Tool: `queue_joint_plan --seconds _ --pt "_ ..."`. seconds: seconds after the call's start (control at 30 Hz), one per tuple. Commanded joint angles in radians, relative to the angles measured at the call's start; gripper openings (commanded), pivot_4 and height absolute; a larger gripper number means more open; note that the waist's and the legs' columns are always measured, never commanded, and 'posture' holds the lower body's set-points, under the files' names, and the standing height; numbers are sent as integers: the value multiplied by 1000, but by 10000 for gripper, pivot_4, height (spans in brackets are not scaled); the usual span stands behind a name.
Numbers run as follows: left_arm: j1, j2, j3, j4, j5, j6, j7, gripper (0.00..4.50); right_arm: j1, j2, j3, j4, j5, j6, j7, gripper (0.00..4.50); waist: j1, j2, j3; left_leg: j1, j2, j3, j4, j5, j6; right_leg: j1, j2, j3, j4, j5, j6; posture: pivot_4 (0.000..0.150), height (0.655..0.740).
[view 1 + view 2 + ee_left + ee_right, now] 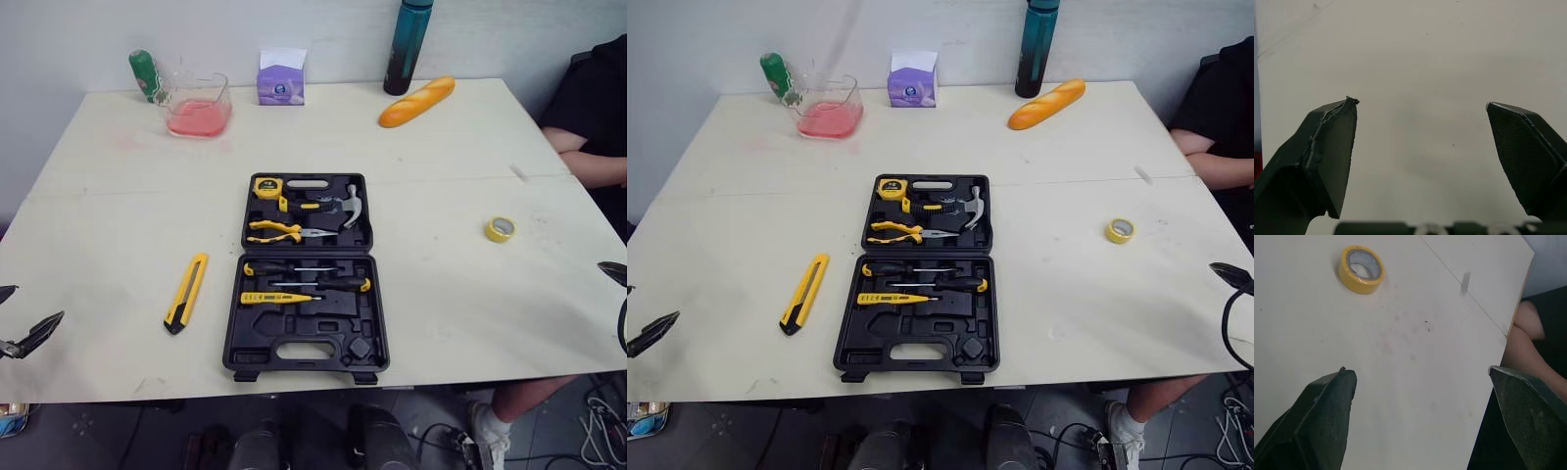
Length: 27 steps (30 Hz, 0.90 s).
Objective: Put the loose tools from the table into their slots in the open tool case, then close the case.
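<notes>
Left pincer [1420, 103] wide open, empty; knife [186, 292] lies well apart, toward case [328, 328]. Right pincer [1419, 369] likewise; tape roll [1361, 263] near.

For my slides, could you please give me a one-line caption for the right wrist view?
Open right gripper over the table, yellow tape roll ahead, a person's arm past the edge.

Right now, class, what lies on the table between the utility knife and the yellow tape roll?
The open tool case, seen in both eye views.
</notes>
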Motion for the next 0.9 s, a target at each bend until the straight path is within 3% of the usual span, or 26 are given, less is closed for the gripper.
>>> queue_joint_plan --seconds 0.03,0.2,0.43,0.6,0.7,0.9 --pt "6 16 34 -19 -31 2 -13 44337 -17 8 -20 -27 41 -24 26 45000 -3 0 0 0 0 0 0 0 0 0 0 0 0 0 0 1500 7400" --pt "12 18 28 -99 -57 48 -29 44337 -25 85 -41 -124 154 -6 149 45000 -11 0 0 0 1 1 0 0 0 0 1 0 0 0 0 1500 7400" --pt "22 10 31 -340 -146 295 -15 44337 -35 186 -34 -237 270 32 280 45000 -11 0 0 0 1 2 0 0 1 0 1 0 2 0 0 1500 7400" --pt "35 39 29 -506 -142 445 20 44337 -35 249 -19 -339 318 61 326 45000 -10 1 1 1 1 3 0 0 1 0 1 1 2 0 0 1500 7400" --pt "26 50 24 -705 -201 739 139 44337 -28 317 34 -491 367 149 359 45000 -10 0 1 1 2 3 0 0 1 0 1 1 3 0 0 1500 7400" --pt "-75 -60 -3 -973 -348 1127 387 44337 -35 417 117 -694 389 251 344 45000 -3 2 2 2 2 3 0 0 1 1 2 5 5 0 0 1500 7400"
